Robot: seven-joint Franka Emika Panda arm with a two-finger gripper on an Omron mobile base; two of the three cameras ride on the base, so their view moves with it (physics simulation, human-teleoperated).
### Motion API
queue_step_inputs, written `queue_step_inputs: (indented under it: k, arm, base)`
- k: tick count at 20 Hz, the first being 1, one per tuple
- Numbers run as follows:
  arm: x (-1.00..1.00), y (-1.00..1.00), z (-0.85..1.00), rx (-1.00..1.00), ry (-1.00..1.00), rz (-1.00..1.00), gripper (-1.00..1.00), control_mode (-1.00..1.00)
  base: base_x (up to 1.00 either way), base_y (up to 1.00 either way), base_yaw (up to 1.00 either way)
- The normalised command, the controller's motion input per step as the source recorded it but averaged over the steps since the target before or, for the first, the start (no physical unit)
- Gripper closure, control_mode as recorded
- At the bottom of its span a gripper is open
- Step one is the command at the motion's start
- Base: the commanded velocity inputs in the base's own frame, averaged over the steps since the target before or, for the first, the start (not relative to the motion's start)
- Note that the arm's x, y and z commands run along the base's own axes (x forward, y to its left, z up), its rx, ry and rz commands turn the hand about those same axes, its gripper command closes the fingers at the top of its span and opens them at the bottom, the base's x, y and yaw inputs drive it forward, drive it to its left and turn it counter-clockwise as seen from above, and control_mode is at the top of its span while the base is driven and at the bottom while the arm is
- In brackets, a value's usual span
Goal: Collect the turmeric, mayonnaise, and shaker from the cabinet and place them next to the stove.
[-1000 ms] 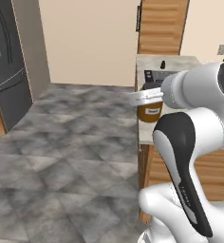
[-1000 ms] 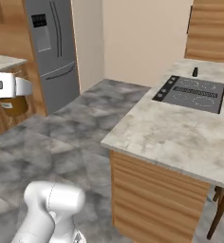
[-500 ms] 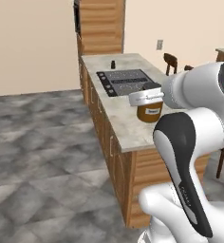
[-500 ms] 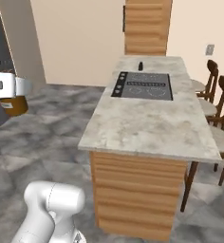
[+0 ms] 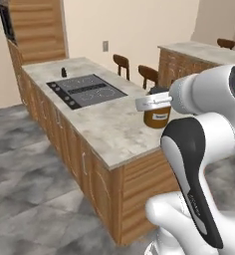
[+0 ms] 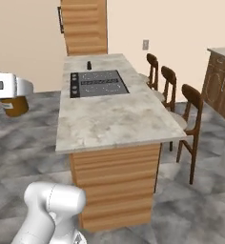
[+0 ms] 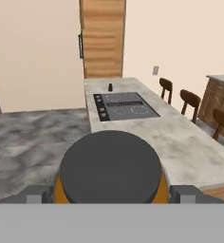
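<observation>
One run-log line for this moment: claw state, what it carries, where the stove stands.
claw: closed on turmeric | turmeric: carried in the air, off the counter | stove: at counter's far end | shaker: beside stove

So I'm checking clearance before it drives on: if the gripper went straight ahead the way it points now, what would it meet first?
The gripper, shut on the turmeric, points toward the island counter. The counter's near edge likely comes first, the stove beyond, though depth is unclear.
</observation>
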Motion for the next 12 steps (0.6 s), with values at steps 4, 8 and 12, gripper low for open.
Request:
queue_step_inputs:
  k: [4, 8, 12]
  arm:
    - [0.00, 0.00, 0.00, 0.00, 0.00, 0.00, 1.00, 1.00]
    - [0.00, 0.00, 0.00, 0.00, 0.00, 0.00, 1.00, 1.00]
    - [0.00, 0.00, 0.00, 0.00, 0.00, 0.00, 1.00, 1.00]
  base:
    - [-0.01, 0.56, -0.51]
    - [-0.24, 0.67, -0.44]
    - [-0.25, 0.85, -0.33]
